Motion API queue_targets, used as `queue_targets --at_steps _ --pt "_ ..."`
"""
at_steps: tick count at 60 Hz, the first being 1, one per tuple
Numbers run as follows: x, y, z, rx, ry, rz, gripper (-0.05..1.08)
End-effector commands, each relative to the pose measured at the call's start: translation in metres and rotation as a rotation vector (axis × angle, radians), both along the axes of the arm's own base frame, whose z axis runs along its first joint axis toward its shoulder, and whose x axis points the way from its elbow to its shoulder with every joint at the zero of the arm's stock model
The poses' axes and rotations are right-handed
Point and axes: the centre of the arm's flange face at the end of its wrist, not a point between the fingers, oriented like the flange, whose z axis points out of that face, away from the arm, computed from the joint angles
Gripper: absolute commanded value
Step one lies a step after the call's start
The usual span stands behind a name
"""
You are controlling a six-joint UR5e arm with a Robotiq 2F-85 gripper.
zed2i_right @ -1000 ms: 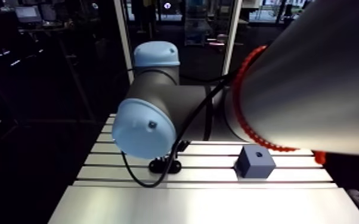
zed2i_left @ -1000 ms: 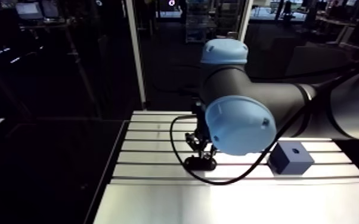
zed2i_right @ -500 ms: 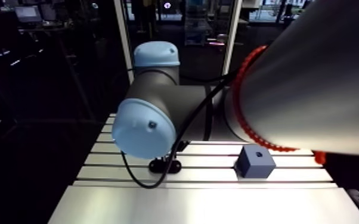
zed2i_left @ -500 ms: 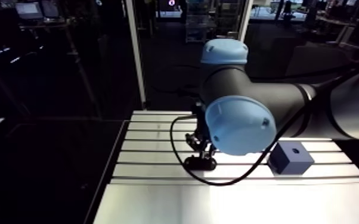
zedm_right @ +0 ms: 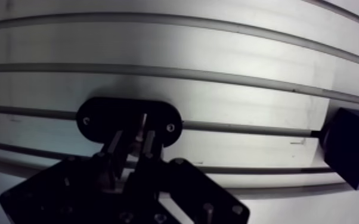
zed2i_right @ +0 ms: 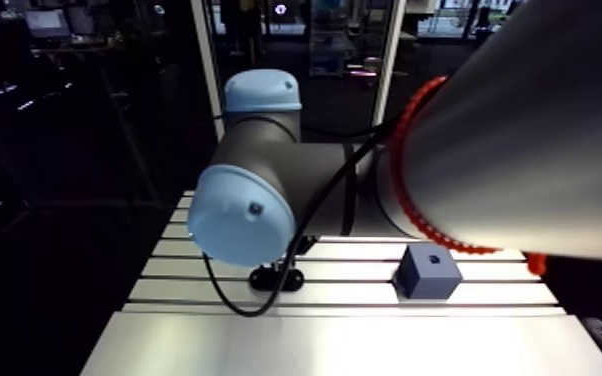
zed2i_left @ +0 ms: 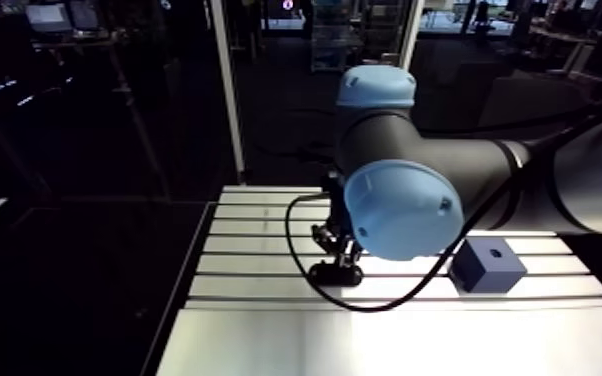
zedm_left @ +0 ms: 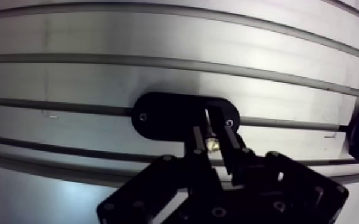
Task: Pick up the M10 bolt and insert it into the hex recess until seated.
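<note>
Gripper nipped narrowly onto the M10 bolt above a black oval holder — slotted table gleaming.

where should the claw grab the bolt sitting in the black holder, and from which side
Take the bolt by the end that sticks up out of the black oval holder, coming straight down from above. It seems to stand upright there, so the holder hides its lower part and blocks a low side approach. The claw hangs right over it.
</note>
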Motion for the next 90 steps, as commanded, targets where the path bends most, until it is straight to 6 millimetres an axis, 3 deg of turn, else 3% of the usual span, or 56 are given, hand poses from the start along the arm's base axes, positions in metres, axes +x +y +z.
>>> queue_targets --at_steps 1,14,30,42,56,70,75,79,90 --pt "-0.002 0.000 0.003 0.000 0.003 0.000 0.78" --pt "-0.007 -0.001 0.017 -0.001 0.011 0.002 0.81" --pt "-0.021 0.002 0.068 0.002 0.033 -0.004 0.90" --pt "-0.036 0.025 0.100 -0.001 -0.003 -0.050 1.02" --pt "-0.052 0.037 0.137 0.005 0.001 0.012 1.04" --pt "-0.070 0.089 0.176 0.012 -0.012 -0.015 1.04" --pt "-0.073 0.097 0.184 0.013 -0.026 0.001 1.03" --pt "-0.077 0.108 0.197 0.020 -0.020 0.076 1.03" --pt "-0.081 0.127 0.210 0.031 -0.031 0.262 1.02"
